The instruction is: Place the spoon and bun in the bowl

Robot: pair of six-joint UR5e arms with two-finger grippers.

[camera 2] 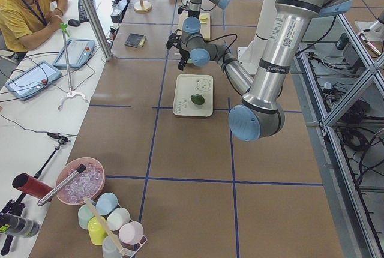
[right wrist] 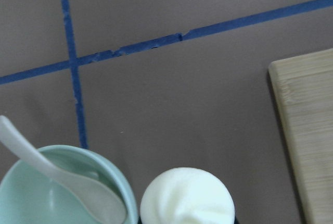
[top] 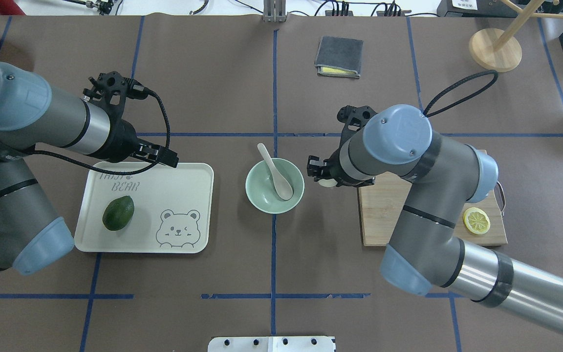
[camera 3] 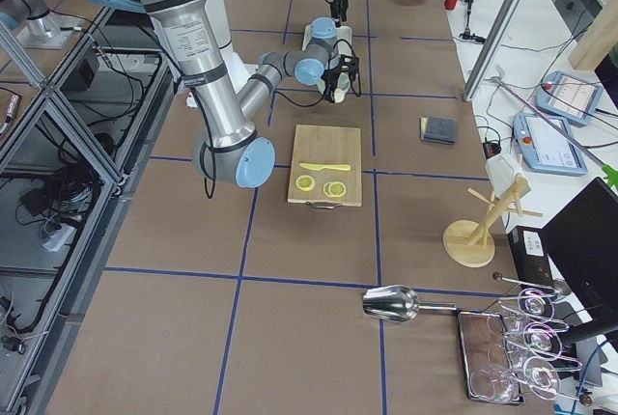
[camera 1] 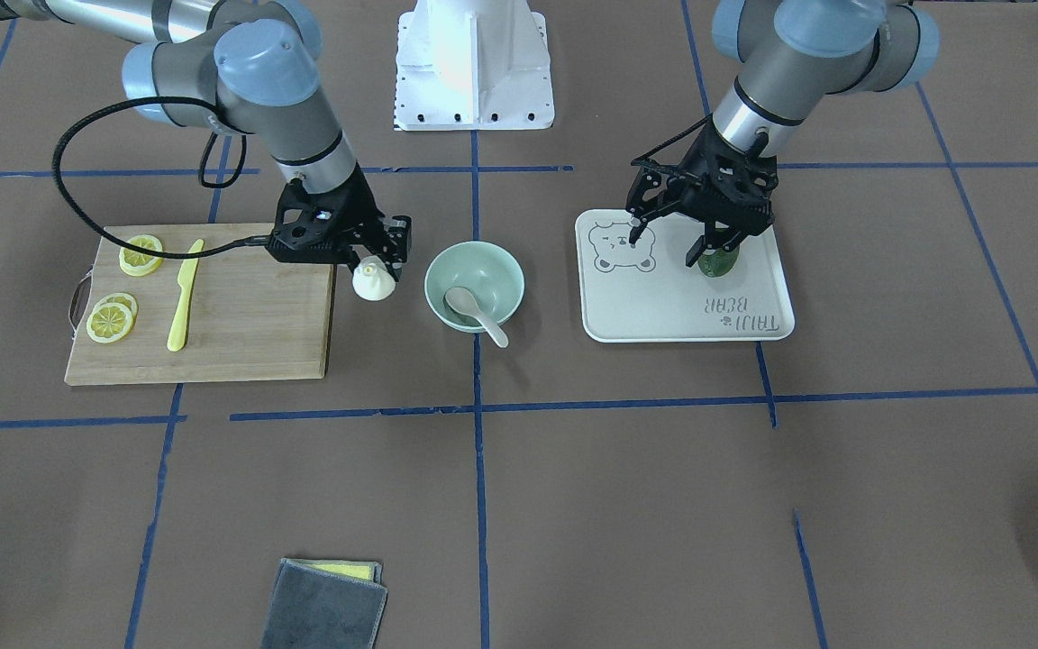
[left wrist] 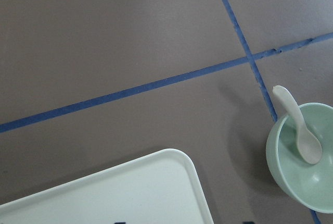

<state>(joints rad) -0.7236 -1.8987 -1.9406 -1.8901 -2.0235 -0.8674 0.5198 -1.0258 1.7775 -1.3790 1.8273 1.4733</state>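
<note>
The pale green bowl (camera 1: pixel 494 264) stands at the table's middle. The off-white spoon (camera 1: pixel 476 312) lies in it, with its handle over the rim. My right gripper (camera 1: pixel 377 269) is shut on the white bun (camera 1: pixel 373 283) and holds it just above the table, between the bowl and the cutting board. In the right wrist view the bun (right wrist: pixel 186 195) sits right beside the bowl's rim (right wrist: pixel 118 181). My left gripper (camera 1: pixel 666 245) is open and empty over the bear-print tray (camera 1: pixel 654 306). The bowl (left wrist: pixel 307 187) and spoon (left wrist: pixel 300 133) also show in the left wrist view.
A wooden cutting board (camera 1: pixel 249 315) with lemon slices (camera 1: pixel 111 320) and a yellow knife (camera 1: pixel 184 296) lies on my right side. A green avocado (top: pixel 118 212) lies on the tray. A grey folded cloth (top: pixel 339 56) is at the far side.
</note>
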